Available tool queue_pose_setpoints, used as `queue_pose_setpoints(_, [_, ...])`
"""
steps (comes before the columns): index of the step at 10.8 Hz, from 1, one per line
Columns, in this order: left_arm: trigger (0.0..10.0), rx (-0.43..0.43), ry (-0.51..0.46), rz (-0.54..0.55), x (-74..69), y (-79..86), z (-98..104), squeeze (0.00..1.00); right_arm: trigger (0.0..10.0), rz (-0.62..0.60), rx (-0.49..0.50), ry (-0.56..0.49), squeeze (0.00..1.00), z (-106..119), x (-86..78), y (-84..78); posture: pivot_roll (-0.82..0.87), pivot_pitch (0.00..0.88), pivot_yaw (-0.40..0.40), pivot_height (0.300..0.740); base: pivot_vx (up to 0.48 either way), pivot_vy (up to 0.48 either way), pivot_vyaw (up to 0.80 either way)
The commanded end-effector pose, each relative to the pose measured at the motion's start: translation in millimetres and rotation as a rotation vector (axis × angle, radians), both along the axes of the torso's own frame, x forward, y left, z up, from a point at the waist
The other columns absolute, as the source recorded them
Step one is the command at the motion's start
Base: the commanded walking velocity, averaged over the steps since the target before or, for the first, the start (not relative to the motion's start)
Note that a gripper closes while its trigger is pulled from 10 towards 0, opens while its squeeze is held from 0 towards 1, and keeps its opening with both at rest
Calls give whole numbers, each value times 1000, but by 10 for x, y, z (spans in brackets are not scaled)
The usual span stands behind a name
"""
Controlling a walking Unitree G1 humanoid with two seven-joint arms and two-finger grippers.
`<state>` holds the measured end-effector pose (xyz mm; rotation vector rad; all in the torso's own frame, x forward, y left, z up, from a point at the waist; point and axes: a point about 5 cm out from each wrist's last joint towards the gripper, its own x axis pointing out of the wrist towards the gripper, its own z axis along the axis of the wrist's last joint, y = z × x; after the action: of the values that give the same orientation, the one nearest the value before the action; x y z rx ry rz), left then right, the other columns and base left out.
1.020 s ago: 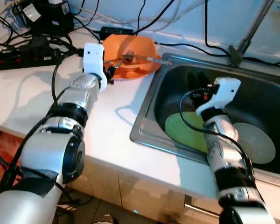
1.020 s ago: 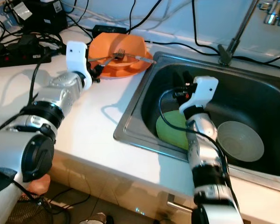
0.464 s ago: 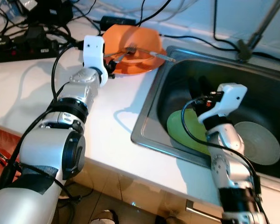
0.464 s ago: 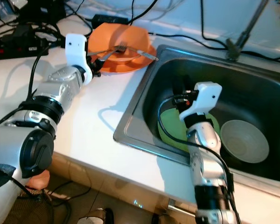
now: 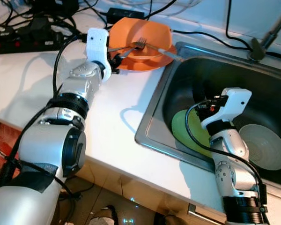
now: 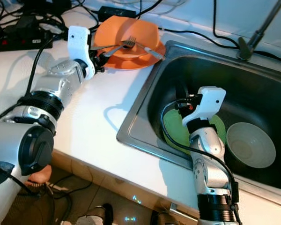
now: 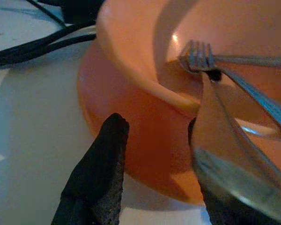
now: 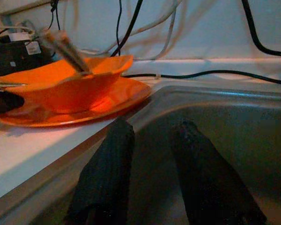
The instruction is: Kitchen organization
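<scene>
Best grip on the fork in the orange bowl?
Probably the fork handle where it overhangs the orange bowl rim toward the left tool. Come from that counter side; the tines lie inside the bowl against another utensil.

My head views are bright and fairly sharp, my arms throwing soft shadows on the white table (image 5: 126,93), while the sink (image 5: 271,101) basin stays dark. My wrist views are dimmer and grainy, my pincer fingers (image 8: 107,173) blurred up close.
</scene>
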<state>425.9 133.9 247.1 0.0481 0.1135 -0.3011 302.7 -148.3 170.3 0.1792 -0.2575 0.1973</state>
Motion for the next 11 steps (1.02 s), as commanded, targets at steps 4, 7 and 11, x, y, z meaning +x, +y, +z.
queue_pose_setpoints(4, [10000, 224, 178, -168, -70, 147, -196, 0, 10000, 27, 58, 166, 0, -387, 0, 160, 27, 276, 55, 740, 0, 0, 0])
queue_pose_setpoints(7, [10000, 222, 277, -191, -119, 308, -262, 0, 10000, 60, 72, 157, 0, -359, 69, 278, 48, 257, 71, 740, 0, 0, 0])
queue_pose_setpoints(11, [10000, 217, 387, -293, -210, 477, -236, 0, 10000, 55, 70, 153, 0, -359, 152, 259, 100, 236, 74, 740, 0, 0, 0])
